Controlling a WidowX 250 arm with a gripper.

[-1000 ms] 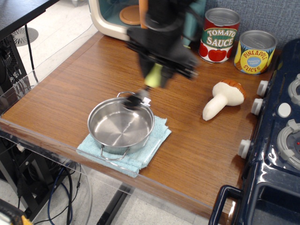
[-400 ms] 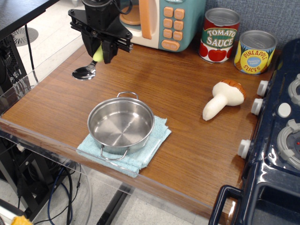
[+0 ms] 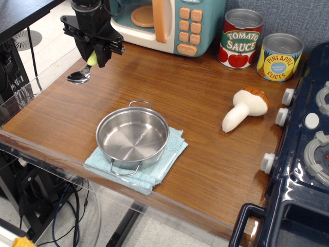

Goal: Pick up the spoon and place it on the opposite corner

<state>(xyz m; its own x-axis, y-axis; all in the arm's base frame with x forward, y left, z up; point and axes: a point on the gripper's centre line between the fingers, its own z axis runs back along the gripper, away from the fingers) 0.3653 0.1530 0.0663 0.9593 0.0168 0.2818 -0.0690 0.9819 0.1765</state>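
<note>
My gripper (image 3: 93, 55) is at the far left of the table, near the back. It is shut on the spoon's lime-yellow handle (image 3: 92, 59). The spoon's shiny metal bowl (image 3: 78, 77) hangs down to the lower left, just above the wood by the left rim. The brown wood tabletop's back-left corner (image 3: 105, 43) lies just behind the gripper, in front of the toy microwave. Most of the handle is hidden between the black fingers.
A steel pot (image 3: 132, 136) sits on a light blue cloth (image 3: 172, 149) at the front middle. A toy microwave (image 3: 164, 23) stands at the back. Tomato sauce can (image 3: 240, 38), pineapple can (image 3: 279, 56), white mushroom (image 3: 245, 108) and a blue toy stove (image 3: 308, 144) are to the right.
My gripper has carried the spoon from above the pot's back rim leftward and back, to the table's far-left side. The pot and other things have not moved.
</note>
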